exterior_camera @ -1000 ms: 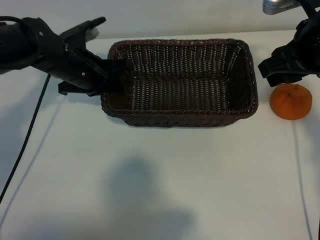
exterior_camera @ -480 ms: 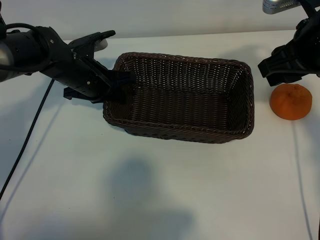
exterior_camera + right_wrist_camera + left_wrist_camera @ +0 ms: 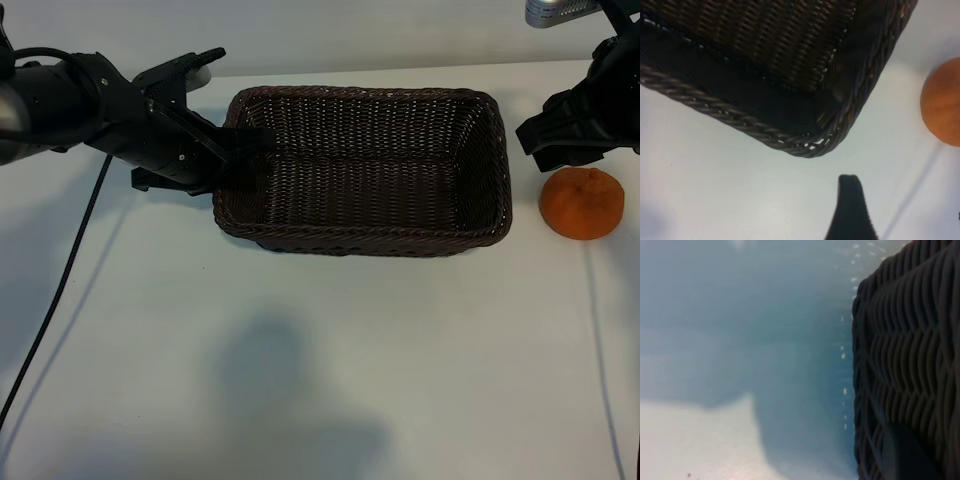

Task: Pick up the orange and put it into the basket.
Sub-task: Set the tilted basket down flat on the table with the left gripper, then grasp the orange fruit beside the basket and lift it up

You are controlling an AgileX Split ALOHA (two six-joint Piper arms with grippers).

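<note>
The dark brown wicker basket (image 3: 370,243) stands on the white table, far centre. My left gripper (image 3: 238,150) is shut on the rim at its left end, one finger inside the wall and one outside. In the left wrist view the basket weave (image 3: 905,340) fills one side. The orange (image 3: 581,203) lies on the table just right of the basket, apart from it. My right gripper (image 3: 565,130) hangs open just behind the orange, holding nothing. The right wrist view shows one black fingertip (image 3: 849,190), a basket corner (image 3: 805,145) and the orange (image 3: 942,102).
A black cable (image 3: 60,270) runs down the left side of the table. A silver fixture (image 3: 560,10) sits at the top right edge. A soft shadow lies on the white surface in front of the basket.
My left gripper, holding the rim, skewed the basket and then squared it again; it now sits slightly farther right. The right gripper and the orange have not moved.
</note>
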